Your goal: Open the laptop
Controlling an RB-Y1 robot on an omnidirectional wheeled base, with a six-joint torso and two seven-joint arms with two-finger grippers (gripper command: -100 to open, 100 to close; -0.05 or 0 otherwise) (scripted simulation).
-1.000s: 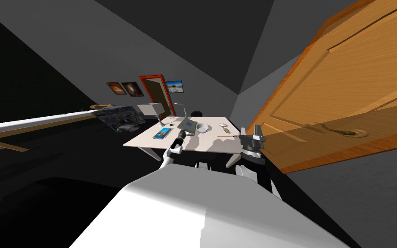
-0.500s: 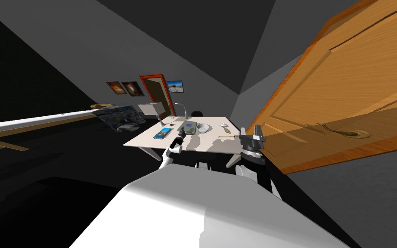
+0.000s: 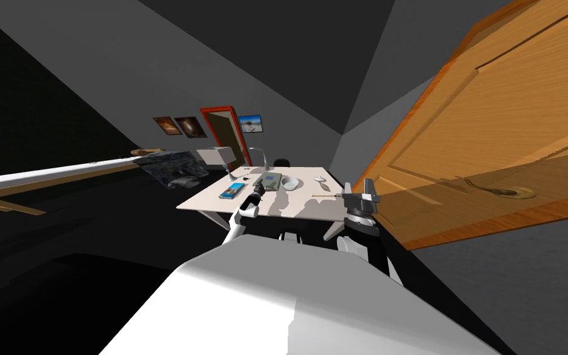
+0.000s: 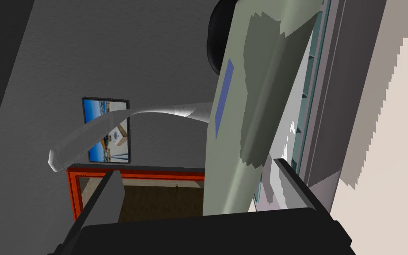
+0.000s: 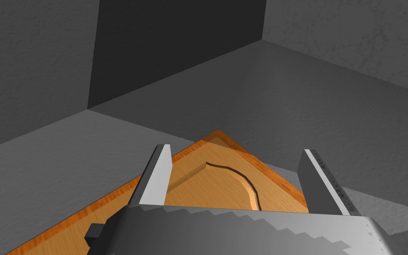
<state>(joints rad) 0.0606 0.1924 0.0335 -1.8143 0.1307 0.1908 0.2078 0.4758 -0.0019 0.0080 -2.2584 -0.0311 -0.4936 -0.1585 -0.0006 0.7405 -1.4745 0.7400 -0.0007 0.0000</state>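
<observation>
A grey-green laptop (image 3: 269,181) with a blue patch on its lid lies on the pale desk (image 3: 295,206). In the head view it looks almost flat. My left gripper (image 3: 257,196) is at its near edge. In the left wrist view the lid (image 4: 243,88) stands slightly off the base, with a thin gap showing teal inside. The left gripper (image 4: 196,168) is open, one finger on each side of the lid's edge, and holds nothing. My right gripper (image 3: 361,198) hangs open and empty off the desk's right corner, beside the door.
On the desk are a blue flat object (image 3: 231,190), a white bowl (image 3: 289,182), a mouse (image 3: 320,179), a pencil (image 3: 326,195) and a bent lamp (image 3: 258,154). A large wooden door (image 3: 492,142) stands close on the right. A red-framed doorway (image 3: 221,132) is behind the desk.
My left gripper has opened and let go of the laptop lid. The lid, tilted up a second ago, has dropped to nearly flat. The right arm has not moved.
</observation>
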